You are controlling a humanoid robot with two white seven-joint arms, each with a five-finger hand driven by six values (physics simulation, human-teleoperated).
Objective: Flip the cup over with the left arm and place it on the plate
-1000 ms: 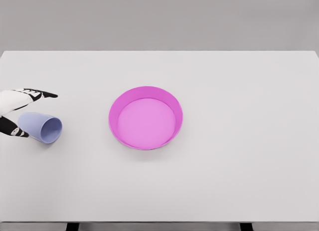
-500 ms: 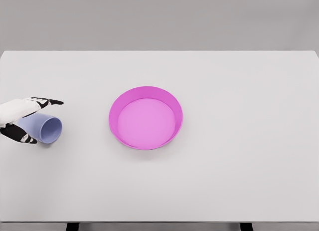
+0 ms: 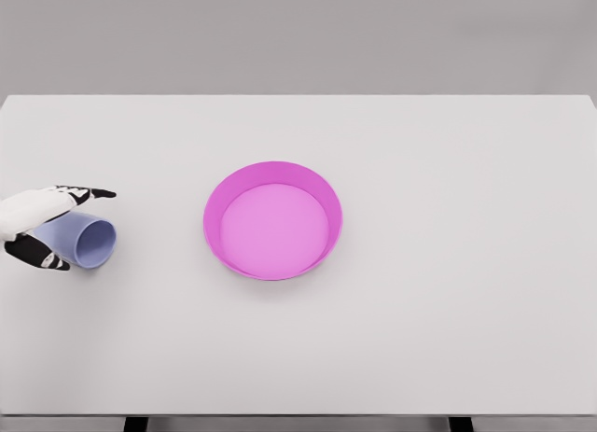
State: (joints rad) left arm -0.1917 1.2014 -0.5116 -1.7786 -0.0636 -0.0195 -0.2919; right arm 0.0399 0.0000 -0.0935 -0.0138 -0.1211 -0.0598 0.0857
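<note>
Pale blue cup [image 3: 82, 240], lying on its side near the left edge of the bench [image 3: 448, 339], open mouth turned toward the right and slightly toward the camera, closed base hidden behind the robot hand. Looks like thin, stiff plastic: probably light, smooth-walled and a little slippery, inclined to roll on its round side if nudged rather than gripped. Unlikely to break, but likely to squirt out of a pinch placed too near the rim, where the wall may flex. Best taken around the middle of the body, fingers on the upper side and thumb on the lower, so that a turn of the wrist can stand it up.

Left robot hand [image 3: 37, 225] placed about the rear half of the cup, fingers [image 3: 86, 193] stretched over the top and pointing right, thumb [image 3: 37, 253] under the near side. Still open around the cup by the look of it, though actual contact pressure not to be judged from this view. Cup apparently not yet lifted, still on its side.

Pink plate [image 3: 272, 220], round with a raised rim, well apart to the right near the middle of the bench, nothing in it. Right arm not visible.
</note>
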